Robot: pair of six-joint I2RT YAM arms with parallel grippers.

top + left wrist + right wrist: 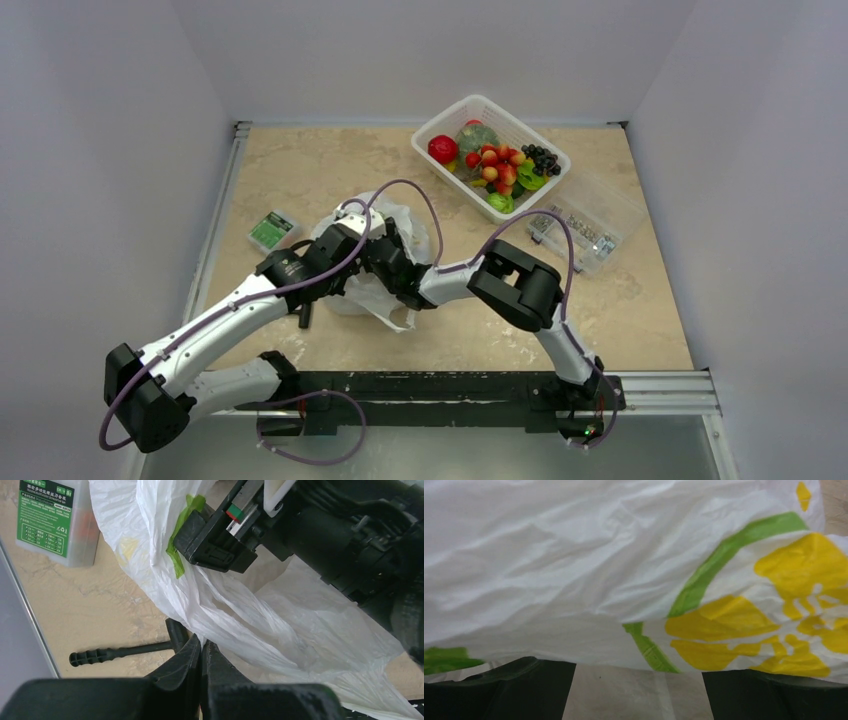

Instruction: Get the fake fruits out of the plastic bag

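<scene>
The plastic bag lies crumpled at the table's middle, white with yellow and green prints. My left gripper is shut, and the left wrist view shows a fold of the bag pinched at its tips. My right gripper is open with the bag draped just ahead of its spread fingers; its body shows in the left wrist view. The fake fruits lie in the white basket: a round red fruit, a berry bunch and a grape bunch. The bag's inside is hidden.
A green squash and flat green pieces share the basket. A clear lidded box stands right of it. A green-labelled box sits left of the bag. A black T-handled tool lies on the table beside it.
</scene>
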